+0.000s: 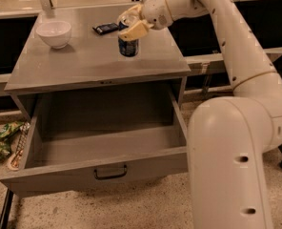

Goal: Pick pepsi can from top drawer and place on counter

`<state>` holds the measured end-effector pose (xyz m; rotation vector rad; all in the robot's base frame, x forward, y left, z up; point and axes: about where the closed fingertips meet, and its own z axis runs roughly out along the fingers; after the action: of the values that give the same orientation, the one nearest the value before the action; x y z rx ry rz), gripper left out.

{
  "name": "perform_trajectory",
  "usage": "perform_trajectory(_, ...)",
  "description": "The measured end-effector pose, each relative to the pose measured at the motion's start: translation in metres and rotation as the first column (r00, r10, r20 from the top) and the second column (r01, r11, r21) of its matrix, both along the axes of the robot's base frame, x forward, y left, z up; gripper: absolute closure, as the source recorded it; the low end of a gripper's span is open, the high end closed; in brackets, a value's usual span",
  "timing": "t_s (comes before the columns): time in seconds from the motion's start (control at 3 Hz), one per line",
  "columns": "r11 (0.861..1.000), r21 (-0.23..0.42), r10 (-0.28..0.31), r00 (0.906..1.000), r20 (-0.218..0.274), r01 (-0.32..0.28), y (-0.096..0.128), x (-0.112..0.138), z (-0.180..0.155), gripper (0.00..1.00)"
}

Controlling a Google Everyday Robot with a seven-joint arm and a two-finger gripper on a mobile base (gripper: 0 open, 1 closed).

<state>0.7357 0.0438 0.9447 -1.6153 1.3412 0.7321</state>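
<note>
The pepsi can (128, 47), dark blue with white markings, is upright at the middle rear of the counter (84, 63); I cannot tell whether its base touches the surface. My gripper (131, 23) comes in from the right, above the can, and is shut on the can's upper part, with its silver top showing between the fingers. The top drawer (103, 142) is pulled fully out below the counter, with nothing showing inside it. Its dark handle (110, 172) is at the middle of the front panel.
A white bowl (54, 33) sits at the counter's back left. A flat black packet (106, 28) lies behind the can. My arm's large lower segment (231, 166) fills the right foreground beside the drawer. Green wrappers (2, 138) lie on the floor at left.
</note>
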Motion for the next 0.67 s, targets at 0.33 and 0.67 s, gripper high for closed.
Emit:
perform_trajectory(0.33,0.992,0.038,-0.119,0.9914,0.055,0.117,-0.015,0.032,0.031,1.00)
perform_trajectory(0.67,0.979,0.031,-0.202,0.9782,0.048,0.201,-0.021,0.055,0.032,1.00)
